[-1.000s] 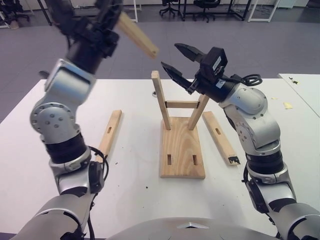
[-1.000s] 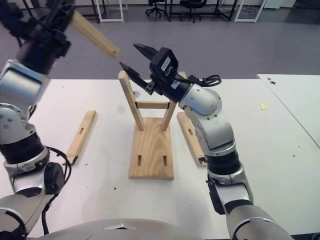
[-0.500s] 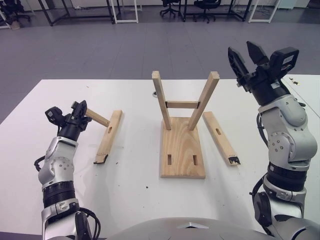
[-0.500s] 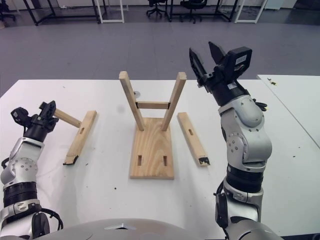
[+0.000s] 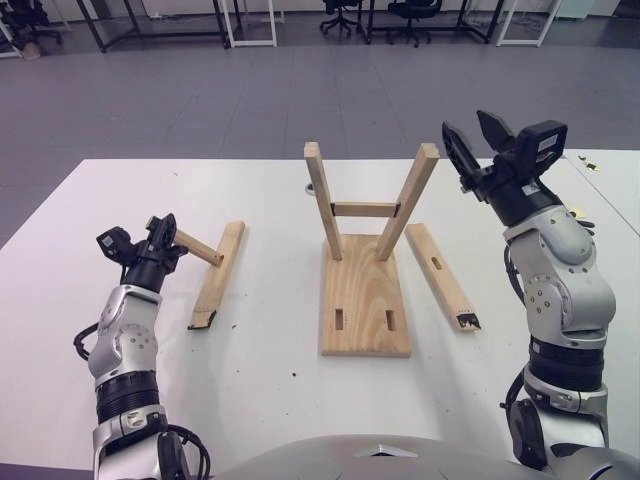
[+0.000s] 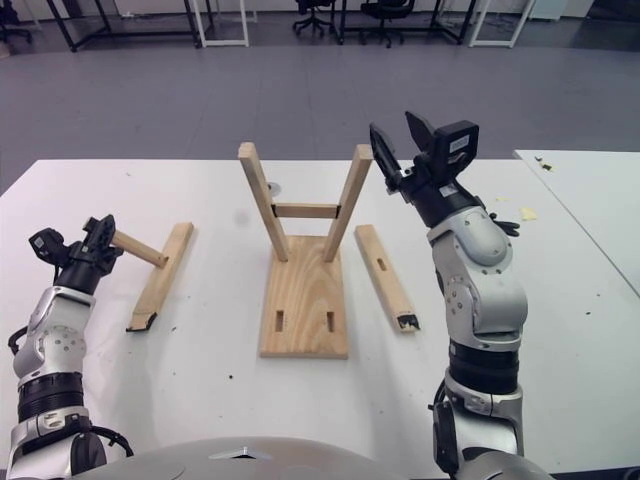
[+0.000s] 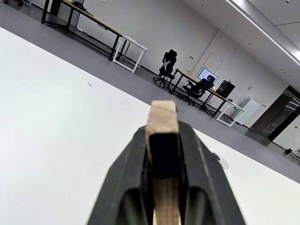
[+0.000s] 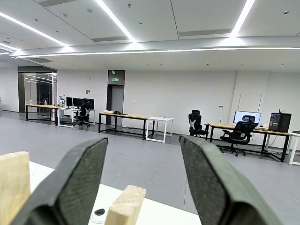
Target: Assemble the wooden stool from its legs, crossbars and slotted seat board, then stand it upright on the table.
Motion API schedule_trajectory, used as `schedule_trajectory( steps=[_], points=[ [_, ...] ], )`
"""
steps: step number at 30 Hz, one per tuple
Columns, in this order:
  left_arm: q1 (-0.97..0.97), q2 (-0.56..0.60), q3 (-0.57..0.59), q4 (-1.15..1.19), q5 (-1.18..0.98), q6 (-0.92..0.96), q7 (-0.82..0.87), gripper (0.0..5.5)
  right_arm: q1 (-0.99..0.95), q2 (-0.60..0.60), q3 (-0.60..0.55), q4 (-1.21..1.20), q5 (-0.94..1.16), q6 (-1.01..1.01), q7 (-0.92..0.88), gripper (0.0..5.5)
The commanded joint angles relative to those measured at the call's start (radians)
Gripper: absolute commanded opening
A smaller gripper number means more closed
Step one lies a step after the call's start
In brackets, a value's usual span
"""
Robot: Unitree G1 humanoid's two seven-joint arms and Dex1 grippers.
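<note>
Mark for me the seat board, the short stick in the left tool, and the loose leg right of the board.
seat board [image 5: 365, 300], left eye view, middle of its flat face.
short stick [image 5: 200, 249], left eye view, middle of its free part.
loose leg [image 5: 442, 272], left eye view, middle of its length.

Seat board [image 5: 365, 310]: pale wood w/ clear grain, smooth, matt, no varnish shine. Two standing legs [image 5: 322, 200] & the crossbar [image 5: 365, 209] betw. them: same light wood, matt. Left loose leg [image 5: 220, 268] & right loose leg [image 5: 438, 260]: same wood, near ends dark & ragged. Short bar [image 7: 162, 112] clamped in left gripper [image 5: 160, 238]: bare wood, end face slightly rough. Left gripper & right gripper [image 5: 466, 125]: black, matt, plastic-looking; the right one's fingers [image 8: 75, 187] finely textured. Table [image 5: 270, 390]: white, smooth, faint sheen.
</note>
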Motion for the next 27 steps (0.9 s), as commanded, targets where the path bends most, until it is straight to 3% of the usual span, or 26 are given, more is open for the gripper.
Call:
schedule_trajectory(
  steps=[1,19,27],
  points=[
    [0.012,-0.003,0.007,-0.067,-0.017,0.040,0.022,0.40,0.024,-0.002,0.014,0.004,-0.009,-0.008,0.004,2.85],
    [0.075,0.000,-0.030,-0.002,0.124,0.010,0.052,0.40,0.049,-0.004,0.037,0.019,-0.024,-0.034,0.000,2.85],
    [0.168,0.006,-0.215,-0.013,0.359,-0.033,0.089,0.40,0.043,-0.025,0.078,0.015,-0.091,-0.052,0.012,2.85]
  ],
)
